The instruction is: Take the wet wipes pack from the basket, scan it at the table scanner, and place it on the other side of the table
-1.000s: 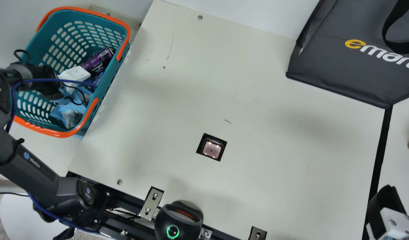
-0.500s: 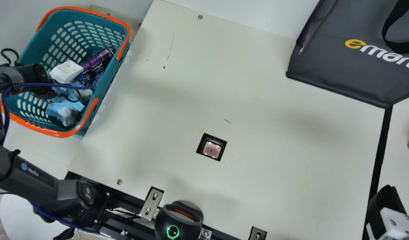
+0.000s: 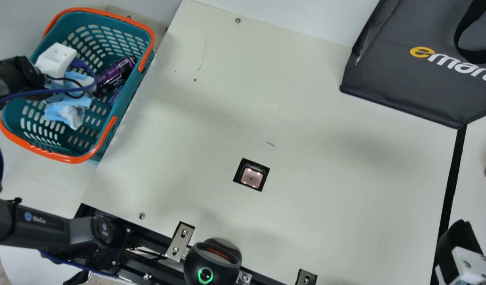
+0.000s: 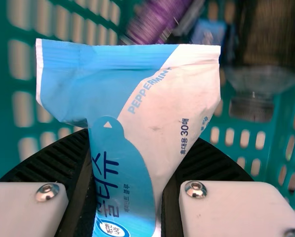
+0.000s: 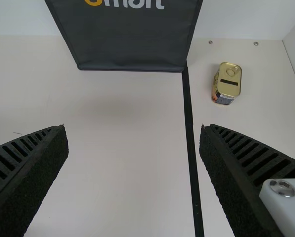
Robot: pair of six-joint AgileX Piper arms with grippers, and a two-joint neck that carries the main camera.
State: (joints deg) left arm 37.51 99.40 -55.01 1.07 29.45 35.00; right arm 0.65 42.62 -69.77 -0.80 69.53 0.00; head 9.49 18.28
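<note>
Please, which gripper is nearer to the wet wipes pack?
Left. The left gripper holds the pack between its fingers at the basket; the open right gripper is across the table.

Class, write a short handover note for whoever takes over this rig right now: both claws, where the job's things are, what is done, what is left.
Left claw: shut on the wipes pack, at the basket; it is held above the level of the table top.
Right claw: open, nothing in it, above the table.
Scanner: in the tabletop, nothing over it.
Done: pack gripped.
Left: bring it clear of the basket, scan it, set it on the table's other side.
</note>
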